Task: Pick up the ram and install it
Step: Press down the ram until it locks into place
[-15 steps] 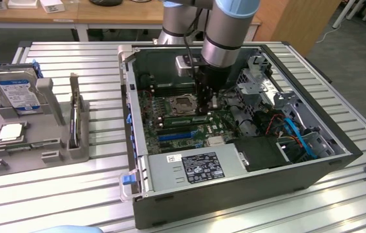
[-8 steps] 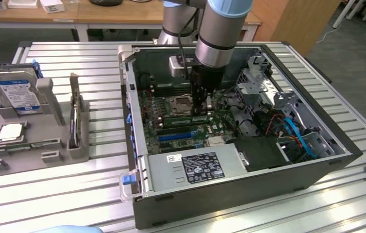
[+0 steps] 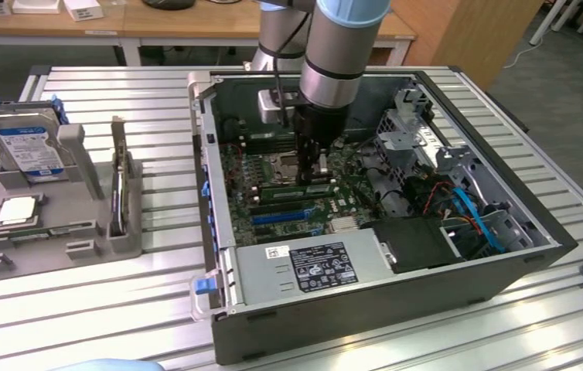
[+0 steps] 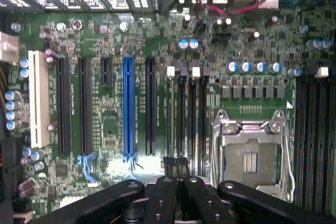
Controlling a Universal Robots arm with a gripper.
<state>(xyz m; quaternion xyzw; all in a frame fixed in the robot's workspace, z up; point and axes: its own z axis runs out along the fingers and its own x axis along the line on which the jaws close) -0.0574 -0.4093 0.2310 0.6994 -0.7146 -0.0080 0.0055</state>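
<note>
Showing the arm [image 3: 331, 54] reaching straight down into the open computer case [image 3: 374, 309], with the gripper [image 3: 318, 171] hanging low over the motherboard [image 3: 271, 205], just beside the CPU socket [image 3: 276, 165] on the exterior view's right.

Showing, in the wrist view, the gripper [image 4: 176, 167] with its dark fingers [image 4: 169, 167] drawn together, leaving barely a sliver between them. Not telling whether anything thin is being pinched there.

Placing the fingertips over the bank of black memory slots [image 4: 186, 114] that is running alongside the CPU socket [image 4: 249, 158], between that socket and the blue expansion slot [image 4: 127, 108].

Showing the ram [image 3: 307, 188], a narrow green stick with pale labels, lying along the memory slots just beside the CPU socket, on the side nearer the power supply [image 3: 312, 267], directly under the gripper. Not telling whether it is sitting fully in its slot, nor whether the fingers are touching it.

Showing, well apart from the CPU socket toward the exterior view's left and outside the case, a grey holder [image 3: 75, 247] resting on the slatted table [image 3: 116, 85]. Carrying the hard drive [image 3: 28, 147] upright and the square CPU chip [image 3: 18, 210] lying flat. Also showing a dark narrow strip [image 3: 118, 193] standing in the holder's slot on the side nearest the socket; not telling what it is.
</note>
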